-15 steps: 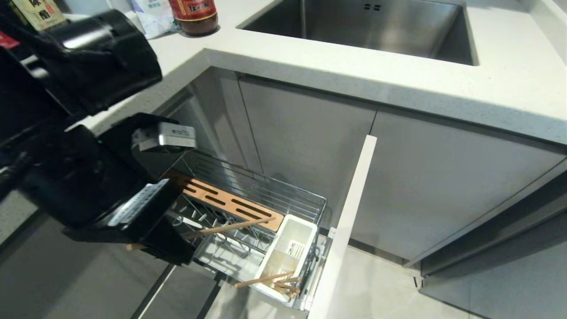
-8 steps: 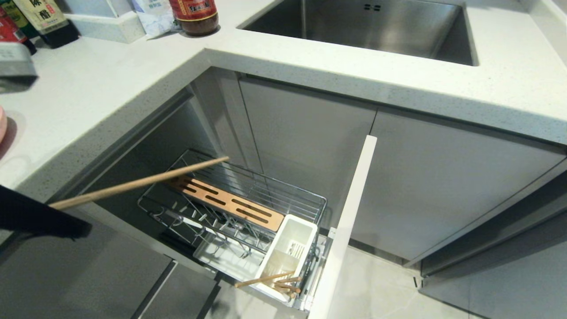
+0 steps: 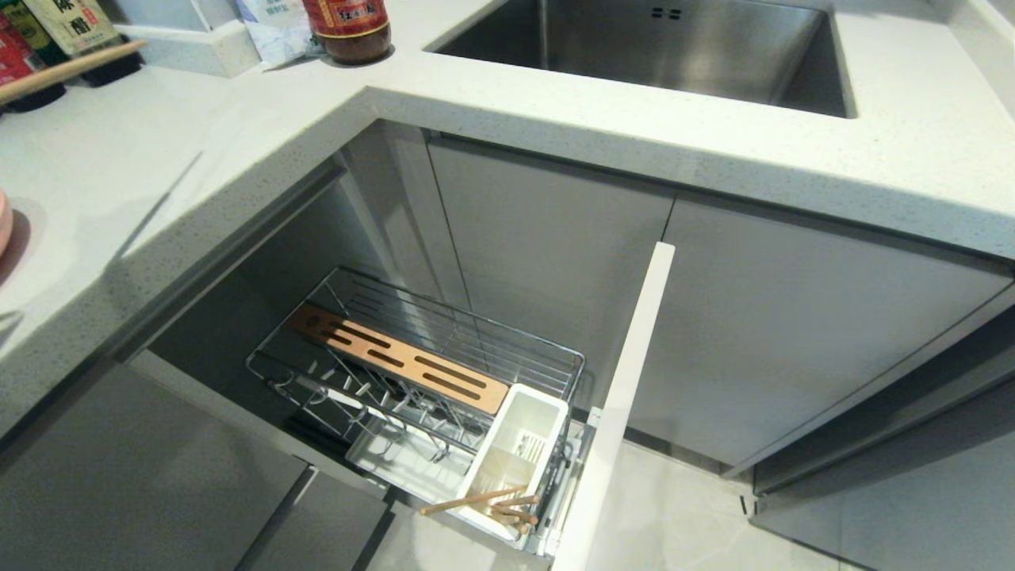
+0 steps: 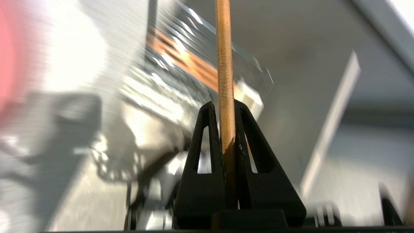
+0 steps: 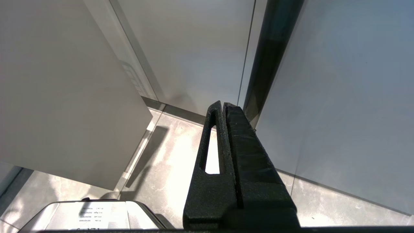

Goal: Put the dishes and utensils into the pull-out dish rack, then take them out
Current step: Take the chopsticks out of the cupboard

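My left gripper (image 4: 225, 105) is shut on one wooden chopstick (image 4: 223, 48), which points straight out past the fingertips. In the head view the gripper is out of sight. Only the chopstick's far end (image 3: 75, 68) shows, above the counter at the top left. The pull-out dish rack (image 3: 476, 349) stands open below the counter, with its wooden strip (image 3: 396, 361) and white panel front (image 3: 626, 396). More wooden chopstick ends (image 3: 476, 500) stick out of the white utensil cup (image 3: 519, 444). A pink plate's edge (image 3: 2, 222) shows at the far left. My right gripper (image 5: 222, 105) is shut and empty, parked low by the cabinets.
A steel sink (image 3: 674, 47) is set in the white counter (image 3: 238, 135). Sauce bottles (image 3: 349, 28) and a white bag (image 3: 273, 32) stand at the counter's back left. Grey cabinet fronts (image 3: 555, 262) rise behind the rack, and the floor (image 3: 674, 515) is pale tile.
My left arm has lifted out of the rack and swung up and left, leaving the head view. The chopstick it holds went from over the rack to above the counter.
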{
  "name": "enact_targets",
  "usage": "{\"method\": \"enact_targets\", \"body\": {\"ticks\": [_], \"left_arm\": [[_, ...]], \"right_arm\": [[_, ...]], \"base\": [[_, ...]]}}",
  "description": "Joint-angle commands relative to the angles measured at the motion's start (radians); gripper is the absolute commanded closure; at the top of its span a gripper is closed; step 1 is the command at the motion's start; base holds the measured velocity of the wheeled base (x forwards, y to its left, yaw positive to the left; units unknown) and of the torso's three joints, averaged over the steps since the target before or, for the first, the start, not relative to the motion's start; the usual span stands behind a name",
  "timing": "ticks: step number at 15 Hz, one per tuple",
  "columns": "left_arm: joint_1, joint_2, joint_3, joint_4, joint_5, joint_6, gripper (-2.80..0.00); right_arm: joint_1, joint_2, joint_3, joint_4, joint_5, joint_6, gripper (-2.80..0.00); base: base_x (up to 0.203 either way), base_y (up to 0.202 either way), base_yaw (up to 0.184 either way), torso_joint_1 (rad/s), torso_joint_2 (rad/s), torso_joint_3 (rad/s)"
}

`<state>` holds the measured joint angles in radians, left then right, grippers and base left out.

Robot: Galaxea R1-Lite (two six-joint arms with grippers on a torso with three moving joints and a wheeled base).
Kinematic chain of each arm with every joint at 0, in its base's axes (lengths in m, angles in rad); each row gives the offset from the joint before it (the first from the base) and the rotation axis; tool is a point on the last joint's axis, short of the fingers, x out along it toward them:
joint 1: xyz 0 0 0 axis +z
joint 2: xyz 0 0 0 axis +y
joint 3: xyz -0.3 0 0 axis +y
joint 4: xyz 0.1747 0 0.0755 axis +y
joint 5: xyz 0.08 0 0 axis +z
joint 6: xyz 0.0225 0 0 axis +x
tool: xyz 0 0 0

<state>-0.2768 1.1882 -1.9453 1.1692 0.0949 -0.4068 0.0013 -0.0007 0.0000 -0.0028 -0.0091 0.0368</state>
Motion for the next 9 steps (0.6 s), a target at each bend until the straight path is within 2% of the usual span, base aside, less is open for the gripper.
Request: {"method": "enact_targets", "body": {"ticks": [1, 2, 4, 7, 9], "left_arm": [[0.145, -0.020, 0.003, -0.022, 0.012, -0.003, 0.00], [0.235, -0.025, 0.014, -0.049, 0.018, -0.003, 0.00], [0.358, -0.044, 0.062, -0.109, 0.026, -0.009, 0.00], [0.427, -0.073, 0.211, -0.150, 0.029, -0.077, 0.00], [0.458, -0.098, 0.356, -0.258, 0.033, -0.130, 0.00]], "right_arm": [[0.000, 0.001, 0.000, 0.000, 0.000, 0.000, 0.00], [0.000, 0.001, 0.000, 0.000, 0.000, 0.000, 0.00], [0.000, 0.001, 0.000, 0.000, 0.000, 0.002, 0.00], [0.000, 0.001, 0.000, 0.000, 0.000, 0.002, 0.00], [0.000, 0.001, 0.000, 0.000, 0.000, 0.000, 0.00]], "base": [[0.000, 0.000, 0.000, 0.000, 0.00, 0.000], [0.000, 0.000, 0.000, 0.000, 0.00, 0.000], [0.000, 0.000, 0.000, 0.000, 0.00, 0.000], [0.000, 0.000, 0.000, 0.000, 0.00, 0.000], [0.000, 0.000, 0.000, 0.000, 0.00, 0.000]]}}
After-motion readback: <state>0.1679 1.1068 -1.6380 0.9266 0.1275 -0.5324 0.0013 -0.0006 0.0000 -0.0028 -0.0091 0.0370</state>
